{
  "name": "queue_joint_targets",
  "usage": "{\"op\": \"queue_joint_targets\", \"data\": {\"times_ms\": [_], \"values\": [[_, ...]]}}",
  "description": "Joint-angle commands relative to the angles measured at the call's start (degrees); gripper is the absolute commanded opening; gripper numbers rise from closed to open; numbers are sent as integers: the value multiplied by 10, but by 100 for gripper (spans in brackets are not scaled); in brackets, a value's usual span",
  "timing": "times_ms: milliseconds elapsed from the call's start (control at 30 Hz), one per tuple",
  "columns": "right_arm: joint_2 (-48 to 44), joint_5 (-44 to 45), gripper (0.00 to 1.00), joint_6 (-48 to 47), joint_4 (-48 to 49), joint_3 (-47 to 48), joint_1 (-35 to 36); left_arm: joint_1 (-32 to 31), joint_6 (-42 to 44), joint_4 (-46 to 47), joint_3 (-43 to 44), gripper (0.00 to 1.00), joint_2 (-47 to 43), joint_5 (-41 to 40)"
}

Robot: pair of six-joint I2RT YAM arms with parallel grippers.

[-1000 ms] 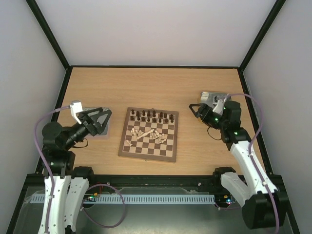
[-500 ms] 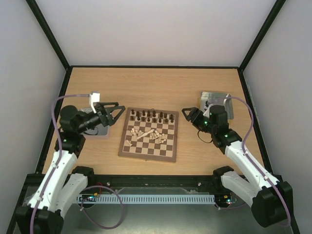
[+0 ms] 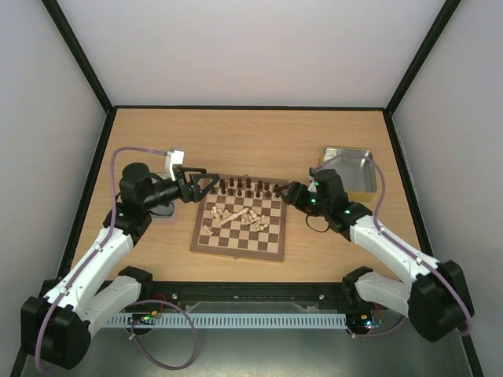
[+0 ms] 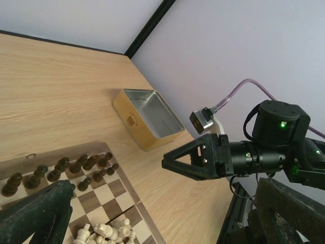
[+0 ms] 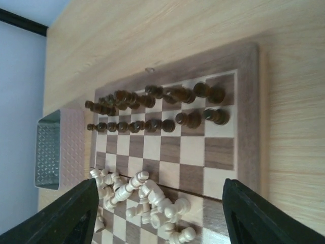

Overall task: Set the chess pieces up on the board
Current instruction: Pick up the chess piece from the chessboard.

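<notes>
Both arms had swung inward from the trays over the past second, the left pincer (image 3: pixel 209 185) reaching the far-left corner of the board (image 3: pixel 236 242) and the right pincer (image 3: pixel 284 193) its far-right corner, the two facing each other along the rows of dark pieces (image 3: pixel 247 187). Each pincer stood spread wide with nothing in it. The white chess pieces (image 3: pixel 238 217) lay toppled in a loose heap on the board's middle ranks, the board itself sitting mid-desk (image 3: pixel 157 133) between the arms; the nearest rank looked bare. That heap ran crosswise, left to right, and lay toward the robot from both pincers, so either would probably have to drop and draw back toward its base to reach it. Its left end looked slightly nearer the left pincer, though the margin was small. From above, the pieces were too small to tell apart. The right wrist view filled that gap: there the white chess pieces (image 5: pixel 144 195) showed singly, lying on their sides at mixed angles, framed between that pincer's own fingers (image 5: pixel 66 218), with the left tray (image 5: pixel 56 147) beyond the board. The left wrist view caught only a few white chess pieces (image 4: pixel 109 231) at its lower edge, but it alone showed the right pincer (image 4: pixel 166 163) side-on, open and holding nothing, with the right tray (image 4: pixel 152 114) on the desk behind it.
</notes>
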Motion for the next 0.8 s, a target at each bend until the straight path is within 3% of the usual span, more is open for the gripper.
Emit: {"op": "queue_joint_targets", "data": {"times_ms": [0,100,333,533,767], "values": [[76,92,59,-48,-57,68,59,-4,21,-2,7,100,6,-29],[111,144,47,-52,-77,90,100,-3,23,-10,5,100,8,-38],[154,200,43,-62,-150,131,178,-3,32,-20,3,100,5,-43],[213,219,24,-77,-181,174,229,-3,37,-29,-4,100,-9,-53],[261,224,27,-70,-186,205,256,-3,53,-58,-2,100,-29,-65]]}}
